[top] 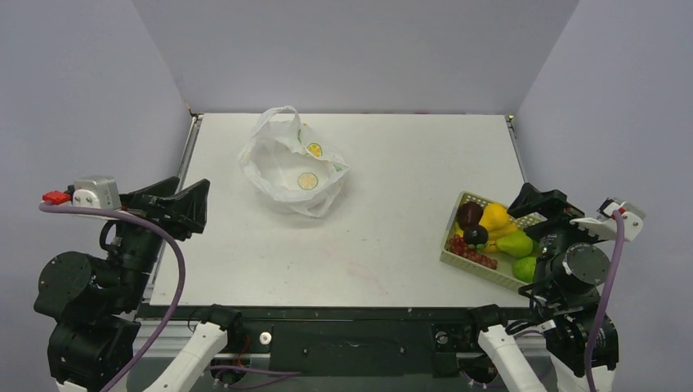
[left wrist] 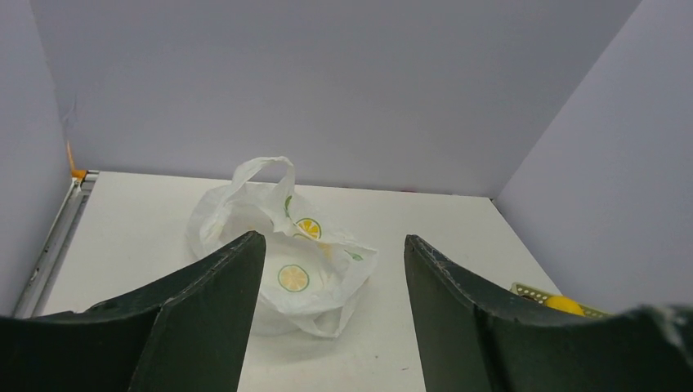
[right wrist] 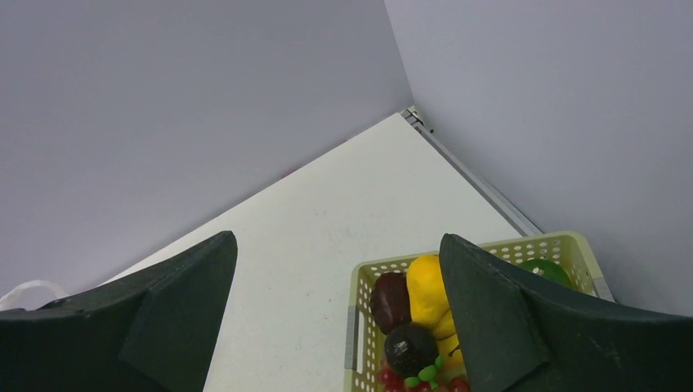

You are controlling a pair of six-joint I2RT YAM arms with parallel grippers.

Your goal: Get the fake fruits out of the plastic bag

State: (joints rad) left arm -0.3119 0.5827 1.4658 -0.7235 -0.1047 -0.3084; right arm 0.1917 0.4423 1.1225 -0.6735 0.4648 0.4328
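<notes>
The white plastic bag (top: 292, 163) with round yellow-green logos lies crumpled at the back left of the table; it also shows in the left wrist view (left wrist: 282, 245). I see no fruit in it. The fake fruits lie in a pale yellow-green basket (top: 454, 220): a yellow lumpy piece (top: 497, 219), dark purple round ones (top: 469, 214), a red grape bunch (top: 471, 251), a green pear (top: 516, 243) and a green lime (top: 525, 268). My left gripper (top: 192, 207) is open and empty at the table's left edge. My right gripper (top: 531, 208) is open and empty above the basket.
The basket (right wrist: 359, 286) sits at the right front of the table, close to the right wall. Grey walls close in the table on the left, back and right. A metal rail (top: 186, 155) runs along the left edge.
</notes>
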